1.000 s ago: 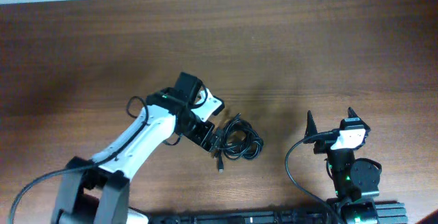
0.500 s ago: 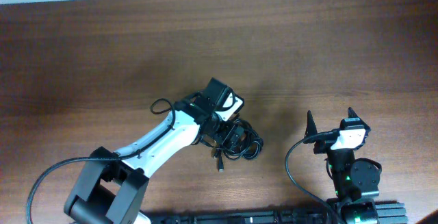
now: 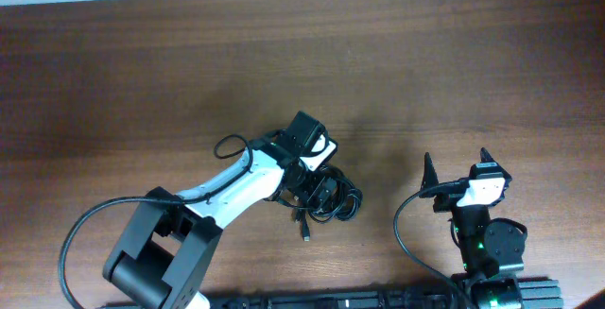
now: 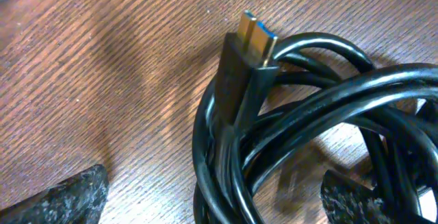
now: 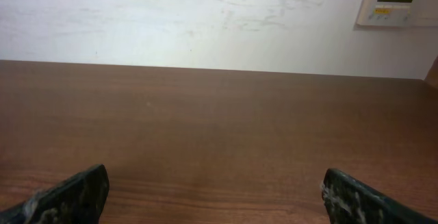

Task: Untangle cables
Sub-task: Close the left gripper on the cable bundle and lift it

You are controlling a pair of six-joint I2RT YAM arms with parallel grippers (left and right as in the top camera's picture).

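On the wooden table (image 3: 142,63), the cables (image 3: 333,198) lie as one tight black coil, low and slightly right of centre in the overhead frame. The left gripper (image 4: 209,200) hangs over it, jaws wide, holding nothing; the right gripper (image 3: 456,160), also wide and empty, waits at lower right. Closing here probably pinches several strands together, dragging the whole coil, or squeezes the USB plug (image 4: 250,46).

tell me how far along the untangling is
Done: nothing is separated yet; the cables lie in one tangled coil on the table. In hand: the left gripper hangs open low over the coil, fingers on either side, near a plug, gripping nothing. The right gripper is open and apart from the coil. Left: grasp strands and pull them apart.
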